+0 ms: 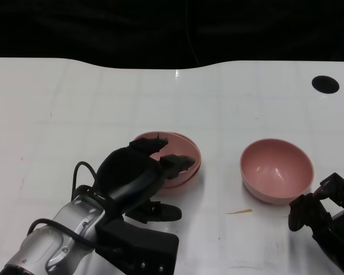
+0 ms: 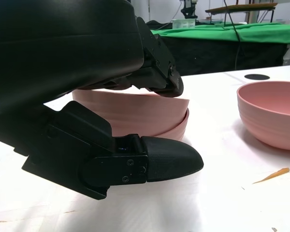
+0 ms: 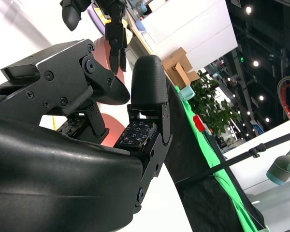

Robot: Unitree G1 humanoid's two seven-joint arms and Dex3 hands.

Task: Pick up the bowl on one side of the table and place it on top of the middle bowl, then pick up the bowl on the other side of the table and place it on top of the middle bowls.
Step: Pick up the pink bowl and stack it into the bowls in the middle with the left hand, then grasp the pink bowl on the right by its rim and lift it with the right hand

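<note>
Two pink bowls sit nested as a stack (image 1: 190, 148) (image 2: 135, 116) at the middle of the white table (image 1: 74, 114). My left hand (image 1: 132, 177) (image 2: 77, 58) hangs over the stack's near side. Its fingers (image 1: 180, 163) reach over the top bowl's rim, while its thumb (image 2: 169, 162) lies low beside the stack, apart from it. It grips nothing. A third pink bowl (image 1: 277, 169) (image 2: 275, 113) stands upright to the right. My right hand (image 1: 321, 209) (image 3: 87, 121) hangs just near-right of that bowl, fingers apart and holding nothing.
A small orange sliver (image 1: 239, 212) (image 2: 272, 175) lies on the table between the stack and the right bowl. A black round hole (image 1: 325, 84) is at the far right. The table's far edge meets a dark backdrop.
</note>
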